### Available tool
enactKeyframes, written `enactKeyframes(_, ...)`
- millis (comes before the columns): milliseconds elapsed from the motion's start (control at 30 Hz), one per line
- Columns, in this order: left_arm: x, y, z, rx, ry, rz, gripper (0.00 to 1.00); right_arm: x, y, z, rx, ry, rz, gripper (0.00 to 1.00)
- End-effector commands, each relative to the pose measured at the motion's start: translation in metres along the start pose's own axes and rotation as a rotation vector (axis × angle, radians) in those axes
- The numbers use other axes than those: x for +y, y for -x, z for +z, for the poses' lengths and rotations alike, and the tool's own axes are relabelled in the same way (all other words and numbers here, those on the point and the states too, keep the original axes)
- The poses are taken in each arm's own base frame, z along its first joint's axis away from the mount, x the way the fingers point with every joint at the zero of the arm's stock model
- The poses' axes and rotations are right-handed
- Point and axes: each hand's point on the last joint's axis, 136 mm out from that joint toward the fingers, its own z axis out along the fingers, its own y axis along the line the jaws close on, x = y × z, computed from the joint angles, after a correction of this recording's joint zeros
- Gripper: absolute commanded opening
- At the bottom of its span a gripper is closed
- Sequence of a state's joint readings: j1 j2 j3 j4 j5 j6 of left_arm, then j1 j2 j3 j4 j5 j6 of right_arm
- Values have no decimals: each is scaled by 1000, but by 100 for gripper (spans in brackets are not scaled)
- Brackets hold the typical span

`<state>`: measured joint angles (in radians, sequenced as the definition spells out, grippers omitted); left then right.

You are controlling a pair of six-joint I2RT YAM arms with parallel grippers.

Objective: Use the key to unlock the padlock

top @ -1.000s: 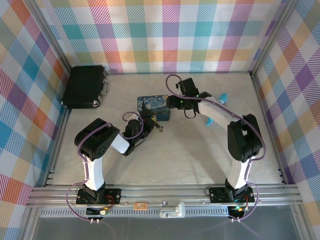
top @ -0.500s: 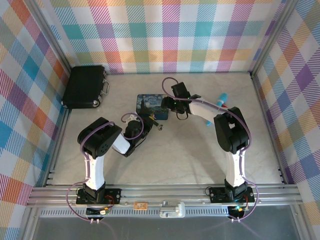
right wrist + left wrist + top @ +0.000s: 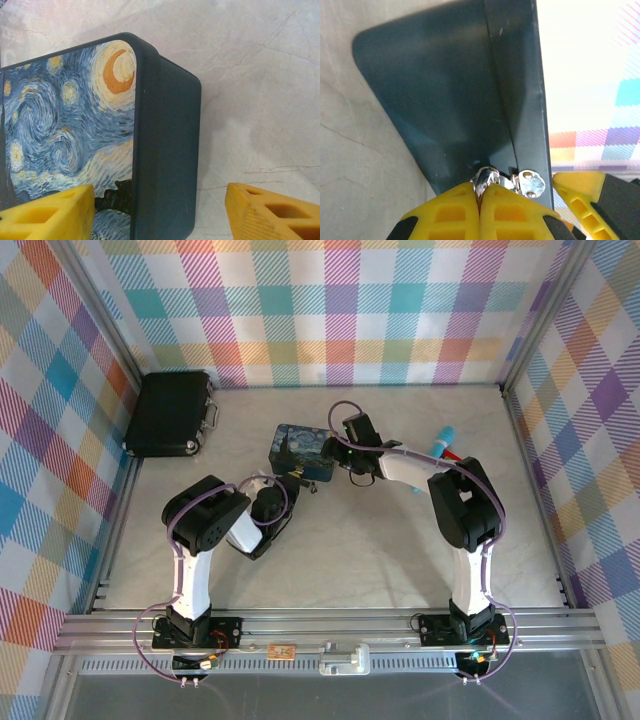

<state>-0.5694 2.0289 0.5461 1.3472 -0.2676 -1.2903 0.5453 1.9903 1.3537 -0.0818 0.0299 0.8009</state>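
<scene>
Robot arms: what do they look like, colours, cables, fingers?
Both the left arm and right arm have white links between bulky black joint housings. Purple cables loop alongside them from the bases. The fingers are bright yellow moulded blocks with hollow rectangular cut-outs.

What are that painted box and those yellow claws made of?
The box: probably thin metal, matte dark sides, printed swirl lid; rounded pressed corners suggest tin. Fingers of the right gripper: yellow plastic, seemingly printed, with ribbed hollow cells.
</scene>
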Motion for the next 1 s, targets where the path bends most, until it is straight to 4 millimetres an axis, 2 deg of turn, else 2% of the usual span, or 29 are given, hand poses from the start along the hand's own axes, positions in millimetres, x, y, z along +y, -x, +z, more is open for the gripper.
enactKeyframes(0, 12, 23, -8, -117, 48, -17, 0, -22, 1, -3, -7, -83, 28, 67)
enactKeyframes(233, 6, 30, -14, -159, 37, -41, 0, -21, 3, -2, -14, -81, 45, 66)
enactKeyframes(367, -6, 28, -17, -130, 11, -17, 0, -9, 10, -9, -23, -50, 10, 66)
enactKeyframes(533, -18, 20, -33, -33, 3, 26, 0, 19, 25, -37, -48, 27, -102, 71)
enactKeyframes(567, -17, 18, -37, -5, 22, 45, 0, 25, 26, -44, -46, 49, -127, 78)
enactKeyframes(633, -11, 13, -45, 41, 69, 69, 0, 38, 28, -58, -38, 99, -176, 100)
enactKeyframes(767, -9, -5, -60, 171, 130, 145, 0, 49, 23, -85, -9, 135, -238, 99)
enactKeyframes(867, -14, -15, -73, 271, 192, 236, 0, 42, 18, -100, -9, 118, -288, 99)
enactKeyframes(967, -19, -21, -91, 345, 294, 403, 0, 33, 12, -112, -19, 104, -330, 99)
